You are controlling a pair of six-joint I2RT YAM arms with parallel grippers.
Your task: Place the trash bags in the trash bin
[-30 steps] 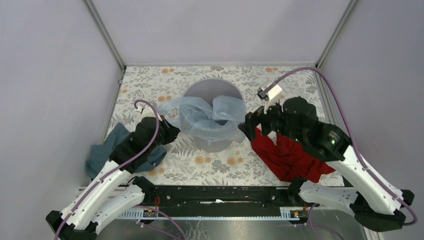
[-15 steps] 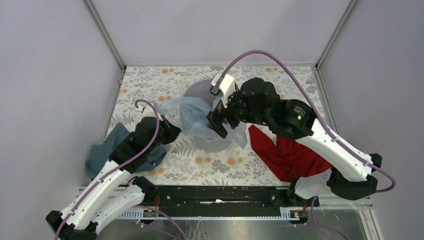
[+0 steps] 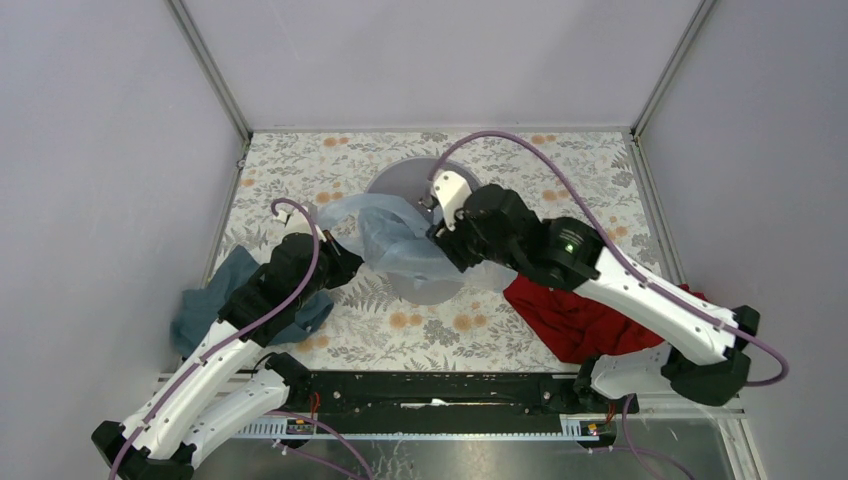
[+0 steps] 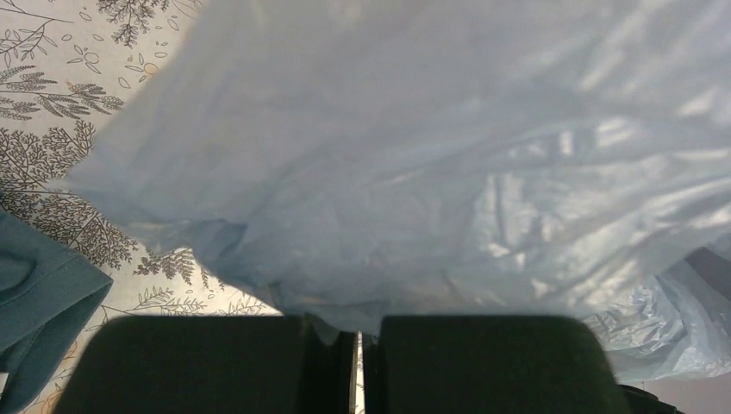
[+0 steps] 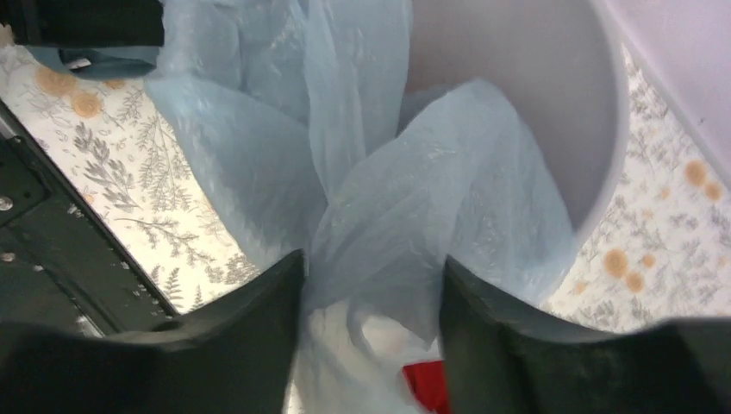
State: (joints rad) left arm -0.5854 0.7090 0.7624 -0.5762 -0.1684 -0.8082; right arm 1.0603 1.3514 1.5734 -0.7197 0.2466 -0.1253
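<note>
Tabletop [image 3: 300,170]: flower-patterned, carries everything here.
Bin [image 3: 398,185]: grey, round, upright near the back middle, with its mouth open upward.
Bag [image 3: 385,235]: thin pale-blue film lying across the bin's near rim. Part of it hangs inside the mouth, and a sheet stretches out to the left over the tabletop.
Bag, handling: likely very light, limp and slick. It will billow and slide rather than drop, and the film looks easy to tear if pulled against the rim.
Bag, where to hold: a gathered bunch of folds, not a single flat layer.
Red cloth [image 3: 570,315]: crumpled to the right of the bin, under the right arm.
Blue cloth [image 3: 215,300]: lies at the left, beneath the left arm.
Right tool [image 5: 371,302]: over the bin's near rim, spread wide with a bunched fold of the bag between its sides. It is not clearly biting yet.
Left tool [image 4: 358,332]: pressed together, pinching the bag's left edge.
</note>
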